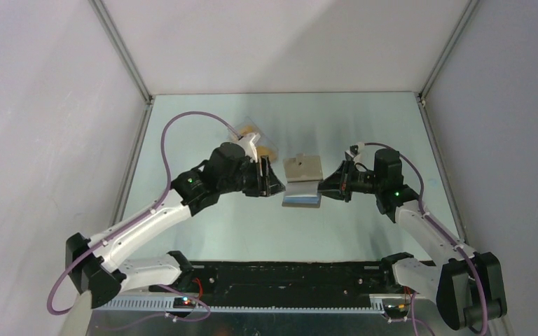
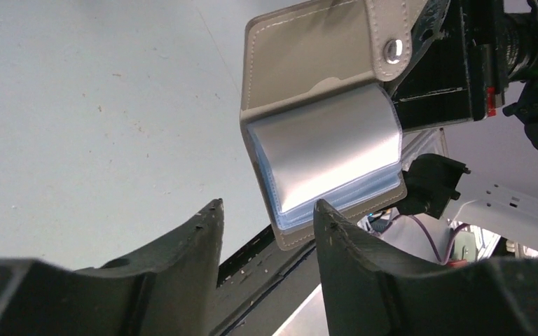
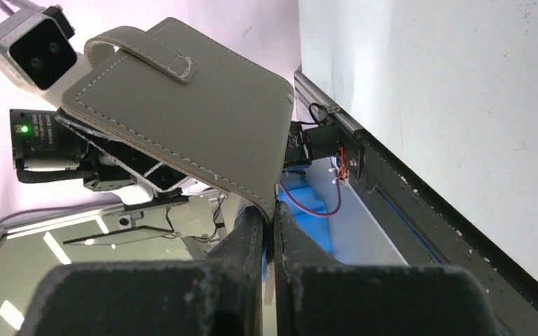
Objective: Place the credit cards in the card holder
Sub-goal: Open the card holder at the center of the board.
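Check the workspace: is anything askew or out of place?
The card holder hangs open and tilted, pinched by one edge in the right gripper. Its clear sleeves sag toward the left gripper, whose jaws stand open and empty. Nothing looks damaged.

A: Where is the holder (image 1: 302, 175)?
B: Above the table (image 1: 217, 231), at its middle, between the 2 grippers. The left gripper (image 1: 279, 185) sits just left of it; the right gripper (image 1: 324, 187) grips its right edge.
A: And the cards (image 1: 267, 150)?
B: With the box (image 1: 244, 126), just behind the left gripper, toward the far side.
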Robot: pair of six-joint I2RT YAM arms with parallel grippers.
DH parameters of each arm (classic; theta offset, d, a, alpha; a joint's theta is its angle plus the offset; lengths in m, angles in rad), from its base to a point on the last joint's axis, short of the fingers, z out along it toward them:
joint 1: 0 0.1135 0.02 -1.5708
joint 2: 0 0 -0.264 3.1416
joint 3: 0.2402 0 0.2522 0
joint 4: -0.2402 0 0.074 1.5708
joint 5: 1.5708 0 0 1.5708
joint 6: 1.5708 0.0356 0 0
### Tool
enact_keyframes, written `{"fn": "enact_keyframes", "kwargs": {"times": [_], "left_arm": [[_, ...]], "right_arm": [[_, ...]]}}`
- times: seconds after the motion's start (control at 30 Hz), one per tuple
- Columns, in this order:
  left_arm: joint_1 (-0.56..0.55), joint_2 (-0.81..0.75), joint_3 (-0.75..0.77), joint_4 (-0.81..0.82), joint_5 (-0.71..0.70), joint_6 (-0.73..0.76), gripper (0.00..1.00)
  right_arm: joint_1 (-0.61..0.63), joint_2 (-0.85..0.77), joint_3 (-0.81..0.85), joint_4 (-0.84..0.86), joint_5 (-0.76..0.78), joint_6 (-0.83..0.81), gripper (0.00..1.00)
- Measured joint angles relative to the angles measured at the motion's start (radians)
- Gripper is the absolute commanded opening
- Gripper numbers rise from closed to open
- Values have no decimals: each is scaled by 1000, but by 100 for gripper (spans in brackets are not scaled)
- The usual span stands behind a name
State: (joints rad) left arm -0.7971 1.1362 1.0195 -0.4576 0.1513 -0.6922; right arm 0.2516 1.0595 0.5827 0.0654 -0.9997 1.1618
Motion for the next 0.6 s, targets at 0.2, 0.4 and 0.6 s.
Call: {"fn": "enact_keyframes", "kwargs": {"times": [0.2,0.4,0.6], "left_arm": [[53,-3,-66,87,82,-52,53],[73,33,-74,171,164,-95,53],[73,76,-74,251,220,-124,52]], "right_arm": [[5,1,0,6,-4,1,0],[7,1,0,6,-7,-3,0],[9,0,0,-1,-8,-11,0]]}}
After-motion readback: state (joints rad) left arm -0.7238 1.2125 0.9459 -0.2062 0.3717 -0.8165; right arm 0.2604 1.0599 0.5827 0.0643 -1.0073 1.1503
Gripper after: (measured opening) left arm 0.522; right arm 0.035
